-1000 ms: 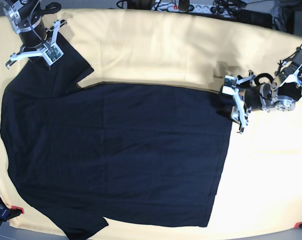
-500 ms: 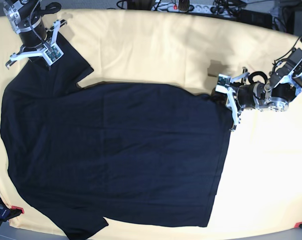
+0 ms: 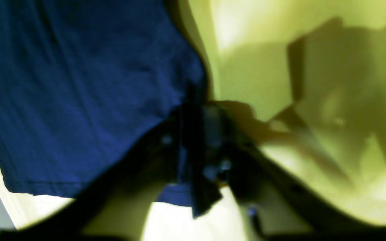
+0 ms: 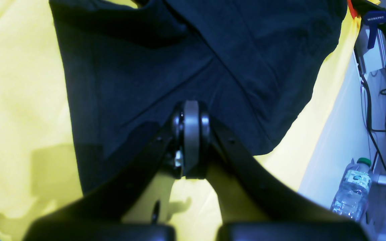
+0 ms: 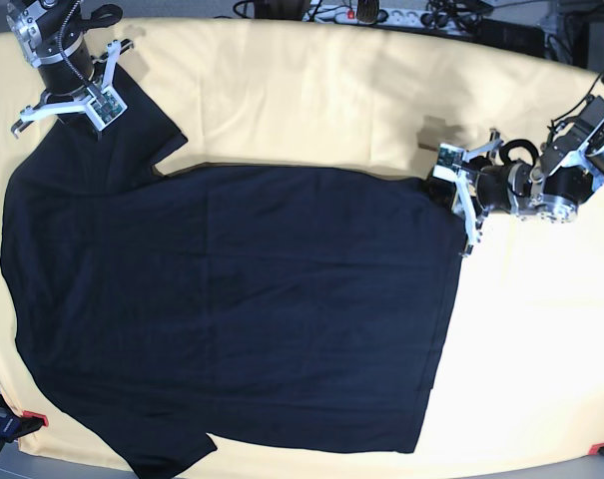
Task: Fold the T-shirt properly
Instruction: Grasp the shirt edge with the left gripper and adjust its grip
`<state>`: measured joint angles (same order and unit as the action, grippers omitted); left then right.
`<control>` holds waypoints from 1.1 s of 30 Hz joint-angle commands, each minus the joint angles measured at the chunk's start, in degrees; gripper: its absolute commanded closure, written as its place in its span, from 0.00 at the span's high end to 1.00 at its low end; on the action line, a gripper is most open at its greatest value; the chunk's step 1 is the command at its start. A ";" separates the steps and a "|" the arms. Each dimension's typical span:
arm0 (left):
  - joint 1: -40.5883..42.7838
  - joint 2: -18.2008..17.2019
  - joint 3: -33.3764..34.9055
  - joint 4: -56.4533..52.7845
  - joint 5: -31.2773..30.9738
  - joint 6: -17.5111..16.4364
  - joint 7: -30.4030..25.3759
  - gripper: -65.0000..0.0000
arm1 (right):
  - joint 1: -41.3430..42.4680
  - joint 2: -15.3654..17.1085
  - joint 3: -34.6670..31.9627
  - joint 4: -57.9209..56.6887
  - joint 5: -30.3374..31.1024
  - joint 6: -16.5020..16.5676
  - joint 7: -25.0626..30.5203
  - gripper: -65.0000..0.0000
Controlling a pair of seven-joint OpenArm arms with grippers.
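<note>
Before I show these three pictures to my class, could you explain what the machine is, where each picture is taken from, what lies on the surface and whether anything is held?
This is a robot with two arms, each ending in a two-fingered gripper. One picture looks down from above; the other two come from small cameras on the wrists, looking along the fingers. A black T-shirt lies spread flat on a pale yellow cloth. The right gripper is shut but empty, well above a sleeve of the T-shirt at one corner; its wrist view shows the fingers together high over the fabric. The left gripper is at the hem corner opposite. Its wrist view is blurred, so I cannot tell whether it has caught the cloth.
</note>
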<state>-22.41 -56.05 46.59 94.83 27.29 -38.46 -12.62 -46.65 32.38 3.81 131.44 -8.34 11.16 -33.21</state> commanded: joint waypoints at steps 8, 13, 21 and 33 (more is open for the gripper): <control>-0.94 -1.01 -0.52 0.04 -1.86 -0.52 -0.44 0.59 | -0.28 0.68 0.37 0.66 -0.42 -0.63 0.66 0.00; -0.98 0.52 -0.52 -5.66 -1.86 -0.55 -2.05 0.59 | -0.28 0.68 0.37 0.66 -0.42 -0.63 0.66 0.00; -1.31 1.62 -0.52 -8.83 -1.66 -0.57 -5.38 0.54 | -0.28 0.68 0.37 0.66 -0.42 -0.66 0.68 0.00; -1.55 -0.55 -0.52 0.68 0.09 -1.54 -1.92 0.00 | -0.31 0.68 0.37 0.66 -0.63 -1.92 0.66 0.00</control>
<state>-22.98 -55.46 46.52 94.78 28.36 -39.75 -13.80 -46.68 32.36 3.81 131.44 -8.36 10.07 -33.41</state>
